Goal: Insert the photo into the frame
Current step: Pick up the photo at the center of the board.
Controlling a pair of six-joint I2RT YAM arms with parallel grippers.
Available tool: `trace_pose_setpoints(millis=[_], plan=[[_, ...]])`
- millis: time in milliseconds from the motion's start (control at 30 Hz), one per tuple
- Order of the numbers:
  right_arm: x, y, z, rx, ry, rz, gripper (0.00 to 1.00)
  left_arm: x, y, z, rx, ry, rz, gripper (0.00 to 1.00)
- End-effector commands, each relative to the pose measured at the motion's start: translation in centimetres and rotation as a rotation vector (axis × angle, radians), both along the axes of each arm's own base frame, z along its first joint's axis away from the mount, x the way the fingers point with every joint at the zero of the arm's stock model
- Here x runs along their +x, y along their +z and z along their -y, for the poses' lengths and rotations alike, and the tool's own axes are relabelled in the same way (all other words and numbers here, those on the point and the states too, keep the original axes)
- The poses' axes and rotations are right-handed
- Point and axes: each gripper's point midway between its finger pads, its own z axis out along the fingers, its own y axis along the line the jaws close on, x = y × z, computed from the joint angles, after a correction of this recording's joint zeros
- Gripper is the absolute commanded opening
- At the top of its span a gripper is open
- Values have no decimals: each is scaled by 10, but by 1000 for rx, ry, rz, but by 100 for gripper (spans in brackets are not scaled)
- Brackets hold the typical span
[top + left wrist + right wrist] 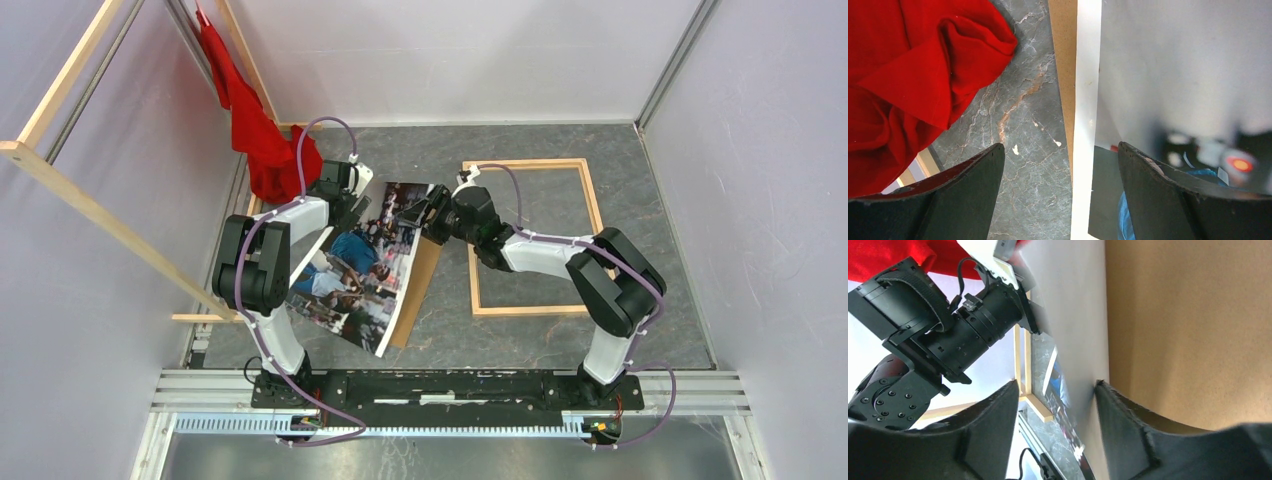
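Grey marbled table (pixel 640 180); photo (pixel 350 270) colourful, white-bordered.

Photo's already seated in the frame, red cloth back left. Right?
Not quite. The top external view shows the photo outside the frame, lying left of it over the brown panel. The red cloth is back left, as you say.

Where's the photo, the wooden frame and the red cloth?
photo (pixel 360 265): top view, middle of its printed side.
frame (pixel 530 311): top view, on its near rail.
red cloth (pixel 262 140): top view, middle of the bunched part.
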Motion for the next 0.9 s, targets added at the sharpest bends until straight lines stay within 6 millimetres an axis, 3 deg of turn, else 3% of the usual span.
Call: trace_pose_setpoints(millis=[0,33,100,200,300,367,467,500,633,700,867], plan=[[8,18,4,-76,-32,83,53,-27,-30,1,1,-17,-145,90],[10,18,5,-87,-37,93,41,-26,-26,1,-8,-13,-145,91],[15,20,4,-124,-36,115,28,-23,-16,0,-29,-5,-143,92],[24,37,2,-183,-21,178,21,-17,9,-4,-53,6,-125,96],[31,76,-1,-218,6,292,15,-12,41,-7,-81,10,-90,100],[34,112,1,-252,18,381,9,-10,62,-9,-95,11,-68,100],[36,167,18,-375,16,514,6,-11,89,-8,-118,12,-35,100],[37,183,31,-425,-8,549,1,-12,95,-8,-123,11,-29,100],[32,227,99,-580,-136,627,0,-22,108,-8,-131,17,-27,100],[27,247,143,-632,-205,635,0,-26,107,-9,-131,28,-38,100],[5,282,249,-965,-394,584,0,-37,104,-8,-143,27,-51,100]])
